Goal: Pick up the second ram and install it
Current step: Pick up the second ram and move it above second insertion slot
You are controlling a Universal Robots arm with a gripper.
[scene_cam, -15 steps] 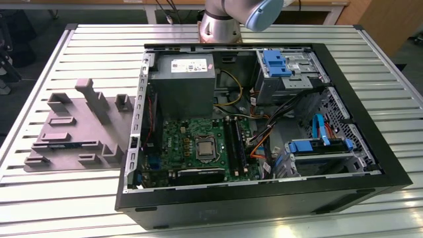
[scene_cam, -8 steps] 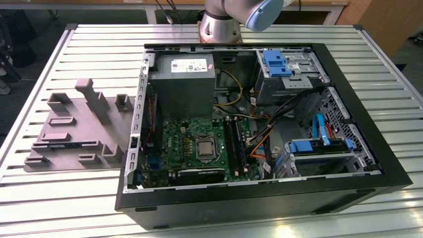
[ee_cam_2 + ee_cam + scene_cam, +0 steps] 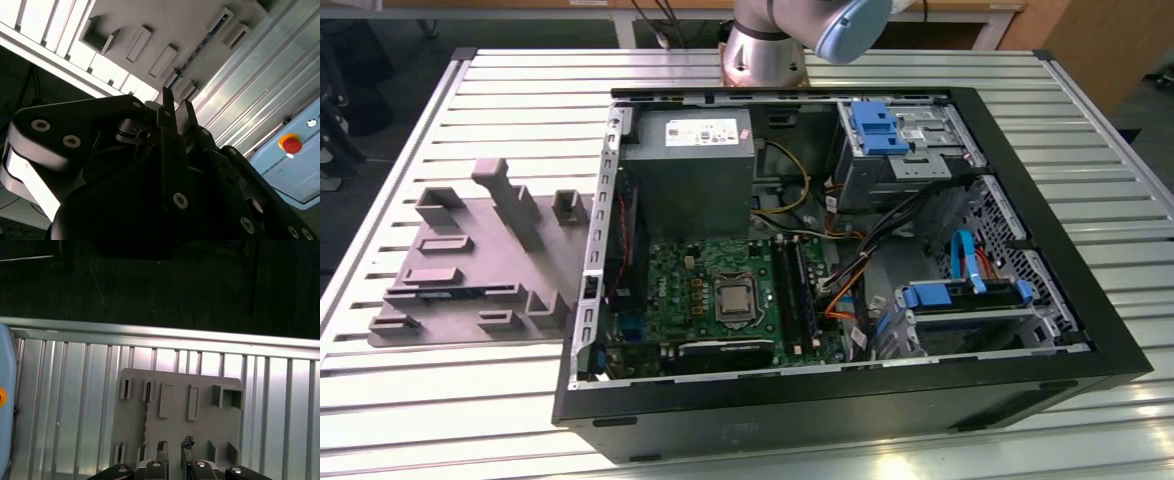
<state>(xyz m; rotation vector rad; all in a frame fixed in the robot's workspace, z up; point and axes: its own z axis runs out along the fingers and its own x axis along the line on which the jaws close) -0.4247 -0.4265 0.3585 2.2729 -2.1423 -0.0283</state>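
The grey tray (image 3: 478, 250) lies on the slatted metal desk (image 3: 854, 68) at the exterior view's left. It holds the second ram (image 3: 454, 293), a thin blue-green strip low down among the raised blocks. In the first wrist view the same stick (image 3: 146, 420) stands on edge in a narrow slot of the tray (image 3: 205, 426), so it appears as little more than a dark line.

Beside the tray sits the open computer case (image 3: 854, 405). Inside are the green motherboard (image 3: 700, 295), a grey power supply (image 3: 694, 170), drive cages with blue plastic parts (image 3: 881, 128) and a tangle of orange and black cables (image 3: 851, 285). The dark memory slots on the board are hard to make out, and I cannot tell what sits in them.

The fingers (image 3: 161, 447) hang above the tray, slightly parted with nothing between them; the second wrist view shows the two tips (image 3: 167, 107) apart in the same way. The arm (image 3: 781, 40) is cut off at the top edge of the exterior view.

Past the desk's rim (image 3: 150, 332) lies a dark floor. A pale blue panel with a red button (image 3: 291, 144) is near the desk.
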